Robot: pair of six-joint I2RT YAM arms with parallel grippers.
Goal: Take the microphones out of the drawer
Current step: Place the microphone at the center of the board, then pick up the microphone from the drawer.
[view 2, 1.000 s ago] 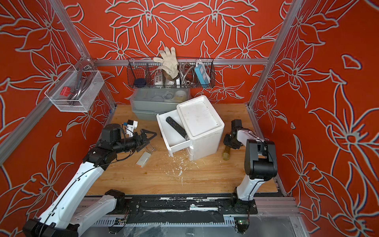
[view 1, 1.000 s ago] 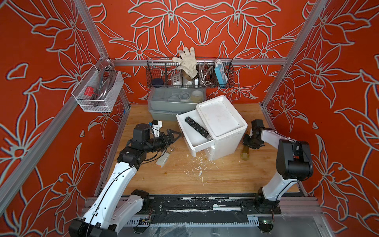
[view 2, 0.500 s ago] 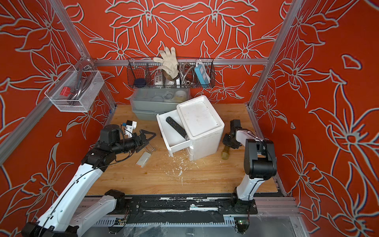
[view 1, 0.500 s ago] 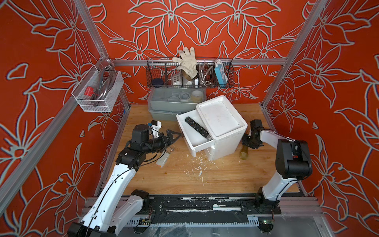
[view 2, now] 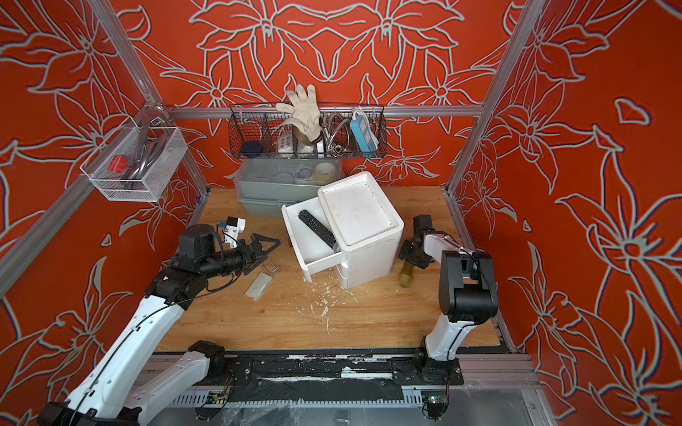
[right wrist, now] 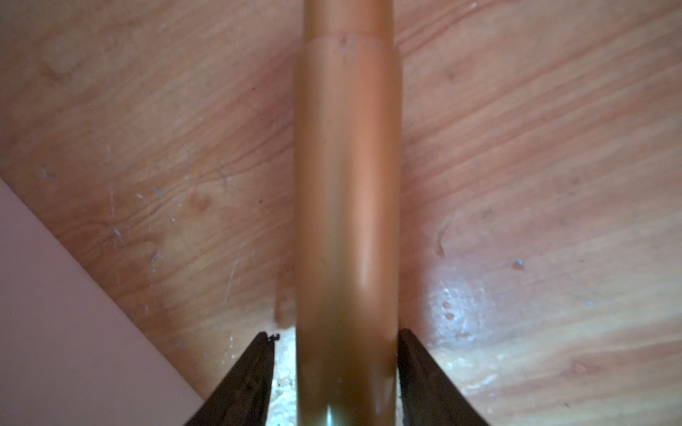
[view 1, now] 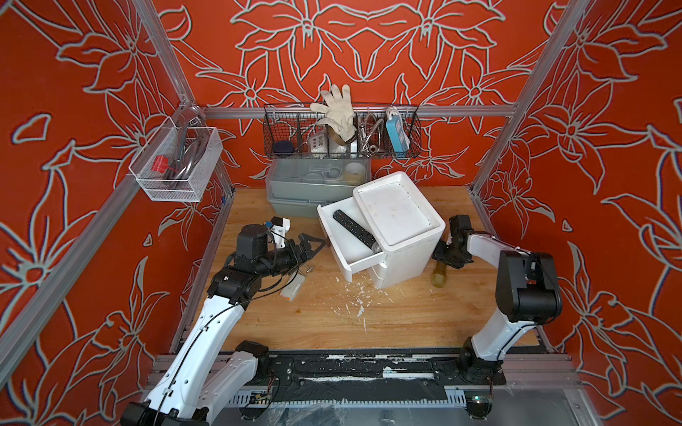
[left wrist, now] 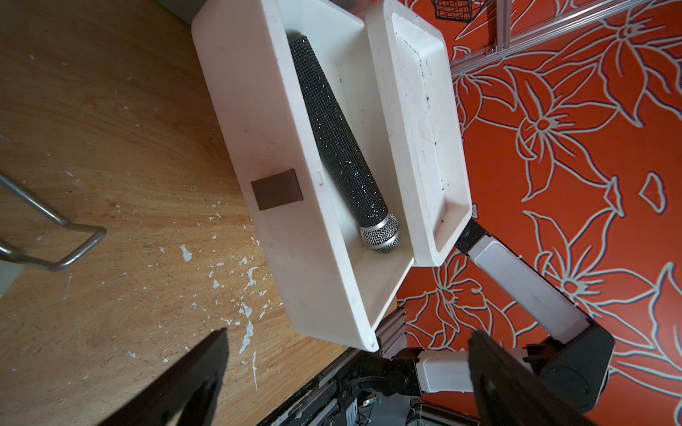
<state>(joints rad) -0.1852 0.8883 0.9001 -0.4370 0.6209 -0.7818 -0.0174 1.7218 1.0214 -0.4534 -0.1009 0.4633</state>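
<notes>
- We see a white cabinet on the wooden table, its drawer pulled out.
- The microphone lies slantwise inside that drawer, mesh head by the cabinet.
- Our left gripper gapes wide, empty, near the drawer's front.
- Our right gripper loosely straddles an amber tube, with a gap on one side.

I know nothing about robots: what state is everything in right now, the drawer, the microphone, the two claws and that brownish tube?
drawer: pulled open.
microphone: lying inside the drawer, untouched.
left gripper: open, short of the drawer, holding nothing.
right gripper: open, jaws straddling the amber tube, with a gap on one side.
amber tube: lying flat on the table.
</notes>
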